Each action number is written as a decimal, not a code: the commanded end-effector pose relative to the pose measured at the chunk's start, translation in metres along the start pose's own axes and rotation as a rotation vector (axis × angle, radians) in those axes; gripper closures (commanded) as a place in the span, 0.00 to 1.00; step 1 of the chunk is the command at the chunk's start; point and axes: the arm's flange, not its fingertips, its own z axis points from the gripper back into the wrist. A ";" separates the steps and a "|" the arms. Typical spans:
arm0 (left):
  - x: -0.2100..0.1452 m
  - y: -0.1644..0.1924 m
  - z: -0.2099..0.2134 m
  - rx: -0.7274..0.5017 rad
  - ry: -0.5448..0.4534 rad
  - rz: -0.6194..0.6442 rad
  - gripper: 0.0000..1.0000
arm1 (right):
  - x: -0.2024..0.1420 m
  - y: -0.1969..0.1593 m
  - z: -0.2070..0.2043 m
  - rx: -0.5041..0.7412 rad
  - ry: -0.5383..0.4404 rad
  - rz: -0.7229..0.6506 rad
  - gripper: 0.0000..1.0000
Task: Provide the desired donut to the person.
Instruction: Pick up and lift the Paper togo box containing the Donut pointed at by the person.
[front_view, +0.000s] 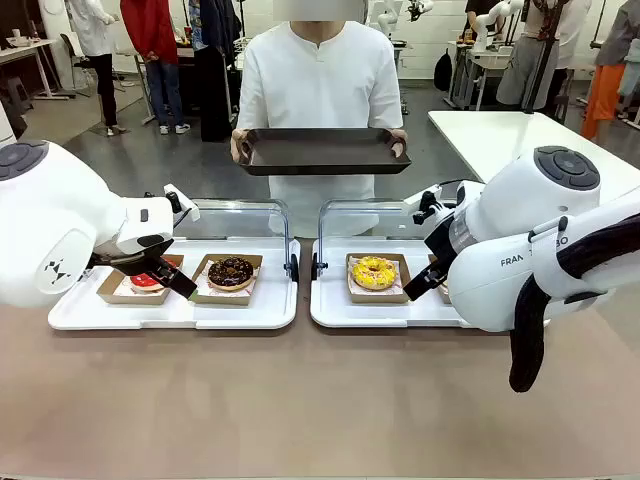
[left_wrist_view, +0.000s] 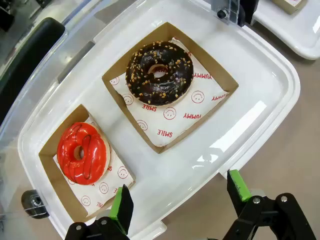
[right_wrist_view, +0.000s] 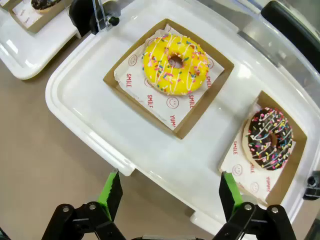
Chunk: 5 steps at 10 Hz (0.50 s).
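The person (front_view: 320, 80) in a white shirt stands at the far side, holding an empty black tray (front_view: 320, 150) in both hands. A red glazed donut (left_wrist_view: 82, 152) and a chocolate donut with nut bits (left_wrist_view: 159, 73) lie in cardboard boxes on the left white tray (left_wrist_view: 250, 100). My left gripper (left_wrist_view: 181, 192) hovers open above that tray's near edge, holding nothing. A yellow sprinkled donut (right_wrist_view: 175, 64) and a chocolate sprinkled donut (right_wrist_view: 270, 137) lie on the right white tray (right_wrist_view: 100, 110). My right gripper (right_wrist_view: 170, 186) hangs open above its near edge, holding nothing.
In the front view the two white trays (front_view: 180, 312) sit side by side mid-table, their clear lids (front_view: 240, 215) standing raised behind them. The right arm (front_view: 520, 250) hides the chocolate sprinkled donut there. Bare tan tabletop (front_view: 320, 400) lies in front. Bystanders stand far behind.
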 end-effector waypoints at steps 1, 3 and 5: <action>0.000 0.000 0.000 0.000 0.000 0.000 0.00 | 0.000 0.000 0.000 0.000 0.000 0.000 0.00; 0.000 0.000 0.000 0.000 0.000 0.000 0.00 | 0.000 0.000 0.000 0.000 0.000 0.000 0.00; 0.000 0.000 0.000 0.000 0.000 0.000 0.00 | 0.000 0.000 0.000 0.000 0.000 0.000 0.00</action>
